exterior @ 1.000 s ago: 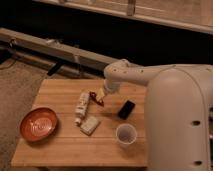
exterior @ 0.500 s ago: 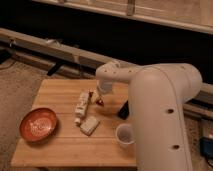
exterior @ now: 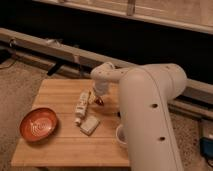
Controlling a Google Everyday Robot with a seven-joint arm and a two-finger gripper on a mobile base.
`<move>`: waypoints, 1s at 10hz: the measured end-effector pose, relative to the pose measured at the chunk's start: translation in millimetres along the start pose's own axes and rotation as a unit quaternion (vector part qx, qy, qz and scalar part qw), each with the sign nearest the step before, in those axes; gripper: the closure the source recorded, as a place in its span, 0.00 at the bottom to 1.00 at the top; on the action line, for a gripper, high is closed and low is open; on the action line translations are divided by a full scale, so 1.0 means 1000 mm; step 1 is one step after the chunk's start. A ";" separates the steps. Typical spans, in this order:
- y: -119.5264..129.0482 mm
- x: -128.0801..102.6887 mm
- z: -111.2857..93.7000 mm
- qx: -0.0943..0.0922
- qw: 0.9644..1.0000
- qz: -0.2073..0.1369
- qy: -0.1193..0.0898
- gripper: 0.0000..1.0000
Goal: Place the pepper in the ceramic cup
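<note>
The pepper (exterior: 99,101), a small dark red pod, lies on the wooden table (exterior: 55,145) just right of the white bottle (exterior: 81,106). My gripper (exterior: 97,95) hangs at the end of the big white arm, directly over the pepper and right at it. The ceramic cup (exterior: 120,135), small and pale, stands near the table's front right. The arm covers most of it, so only its left rim shows.
A wide orange-red patterned bowl (exterior: 39,124) sits at the front left. A pale flat block (exterior: 90,125) lies in front of the bottle. The arm (exterior: 150,110) hides the table's right side. A rail and dark wall run behind the table.
The arm has swung left and nearer the camera, now covering the dark object and most of the cup. The gripper has stayed by the pepper, which has not visibly moved.
</note>
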 end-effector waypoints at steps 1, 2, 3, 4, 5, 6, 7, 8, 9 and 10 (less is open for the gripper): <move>0.001 -0.002 0.003 0.001 1.000 -0.003 0.002 0.20; 0.002 -0.004 0.007 0.002 1.000 -0.006 0.006 0.20; 0.003 -0.006 0.011 0.004 1.000 -0.011 0.009 0.20; 0.003 -0.008 0.014 0.005 1.000 -0.013 0.010 0.20; 0.003 -0.010 0.016 0.006 1.000 -0.015 0.012 0.20; 0.004 -0.013 0.019 0.007 1.000 -0.019 0.015 0.20; 0.005 -0.016 0.022 0.009 1.000 -0.023 0.017 0.20; 0.006 -0.019 0.023 0.010 0.999 -0.026 0.018 0.20; 0.008 -0.023 0.025 0.012 0.999 -0.032 0.021 0.20; 0.009 -0.026 0.026 0.012 0.999 -0.035 0.023 0.21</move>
